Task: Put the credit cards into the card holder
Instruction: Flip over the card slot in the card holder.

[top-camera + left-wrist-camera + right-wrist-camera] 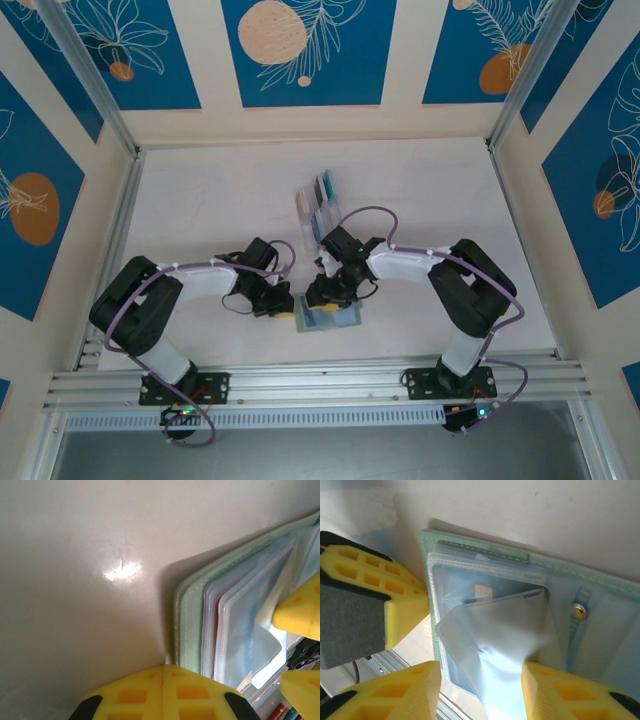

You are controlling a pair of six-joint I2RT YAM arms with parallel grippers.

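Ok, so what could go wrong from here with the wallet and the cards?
First, the clear plastic sleeve of the sage-green folding wallet curls up between the open fingers of the right pincer; pulling away could snag or crease it. Second, the shut left pincer sits at the wallet's edge; if it slips, the wallet may shift or its leaves flop over.

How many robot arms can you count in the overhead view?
2. The left arm stands at the table's near-left edge and the right arm at its near-right. Both reach inward to the open card holder between them. No further arm seems hidden.
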